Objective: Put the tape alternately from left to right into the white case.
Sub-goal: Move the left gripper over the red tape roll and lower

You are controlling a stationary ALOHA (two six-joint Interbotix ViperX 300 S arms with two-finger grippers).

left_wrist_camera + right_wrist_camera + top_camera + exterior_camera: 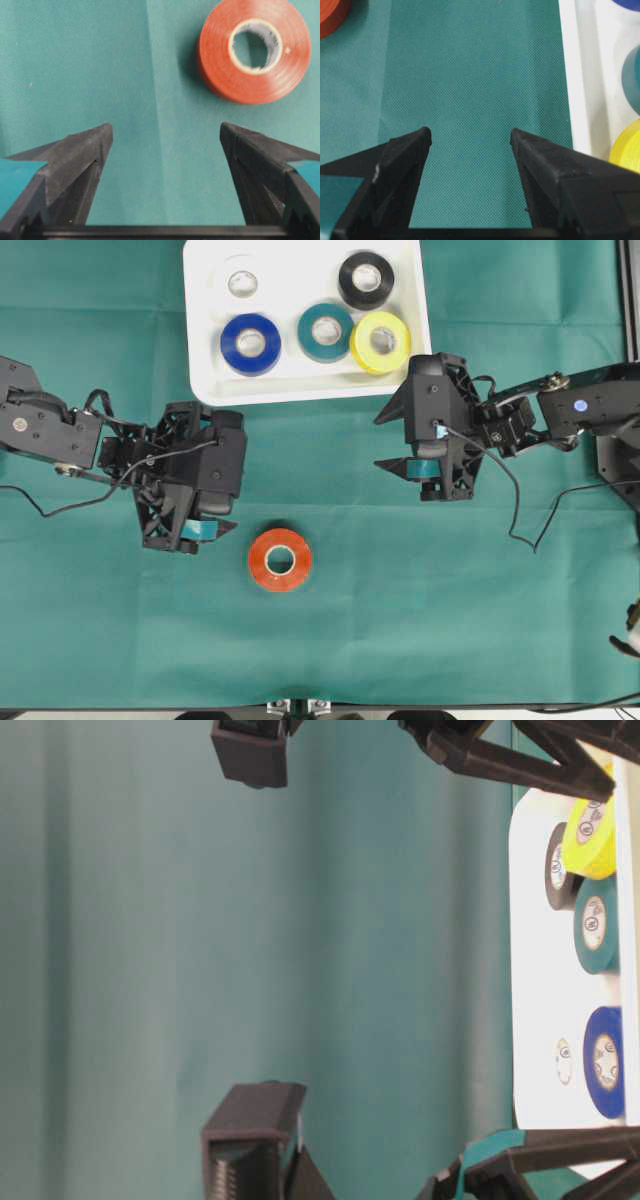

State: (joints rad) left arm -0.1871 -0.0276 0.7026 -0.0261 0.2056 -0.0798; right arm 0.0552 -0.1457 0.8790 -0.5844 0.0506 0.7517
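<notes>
Red was the only tape [280, 559] outside the white case [305, 392] from overhead, on the desk beside the left hand [205, 530]. Its wrist view showed jaws spread, empty; the right hand [470, 137] likewise. Judged next: left hand straddles it.

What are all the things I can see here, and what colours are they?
white case: one, white, at the top middle of the cloth
white tape: one, in the case, top left
black tape: one, in the case, top right
blue tape: one, in the case, lower left
teal tape: one, in the case, lower middle
yellow tape: one, in the case, beside the teal
red tape: one, on the cloth, outside the case
cloth: one, green, covering the table
left gripper: one, black, open, empty, near the red tape
right gripper: one, black, open, empty, below the case
</notes>
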